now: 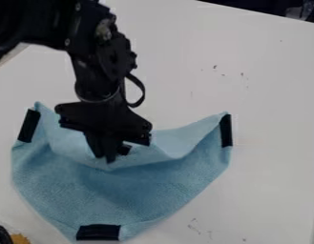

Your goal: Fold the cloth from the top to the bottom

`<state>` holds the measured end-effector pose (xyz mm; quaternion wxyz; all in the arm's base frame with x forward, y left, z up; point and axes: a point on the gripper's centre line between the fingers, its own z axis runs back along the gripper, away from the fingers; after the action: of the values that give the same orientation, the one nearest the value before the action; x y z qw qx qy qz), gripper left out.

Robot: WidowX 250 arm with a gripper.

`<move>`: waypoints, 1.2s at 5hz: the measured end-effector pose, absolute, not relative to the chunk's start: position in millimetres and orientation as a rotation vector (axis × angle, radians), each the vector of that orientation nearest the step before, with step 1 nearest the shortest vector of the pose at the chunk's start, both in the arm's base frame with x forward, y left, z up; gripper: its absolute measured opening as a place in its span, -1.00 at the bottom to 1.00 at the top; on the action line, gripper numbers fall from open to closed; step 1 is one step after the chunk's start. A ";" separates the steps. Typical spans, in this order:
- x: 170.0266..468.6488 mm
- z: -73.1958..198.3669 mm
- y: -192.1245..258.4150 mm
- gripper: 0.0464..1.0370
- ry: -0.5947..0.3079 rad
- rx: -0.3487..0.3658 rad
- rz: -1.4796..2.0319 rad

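The blue cloth (99,193) is laid on the white bench (267,90), beneath the claw (109,157). The claw is closed on the cloth's upper part, pinched between the fingers, and pale folds are raised on either side of the grip. Black strips (226,130) are seen at the cloth's left, right and bottom corners. Below and left of the cloth, a dark rounded object (2,234) is partly shown.
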<state>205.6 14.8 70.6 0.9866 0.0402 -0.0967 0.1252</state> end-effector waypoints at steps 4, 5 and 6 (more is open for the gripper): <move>179.1 30.5 7.0 0.64 -0.160 -0.036 0.271; 183.2 45.9 8.0 0.95 -0.161 -0.001 0.267; 196.8 65.0 11.5 0.94 -0.161 0.049 0.239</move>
<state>196.8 11.5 65.0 0.9893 0.0245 -0.0801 0.1190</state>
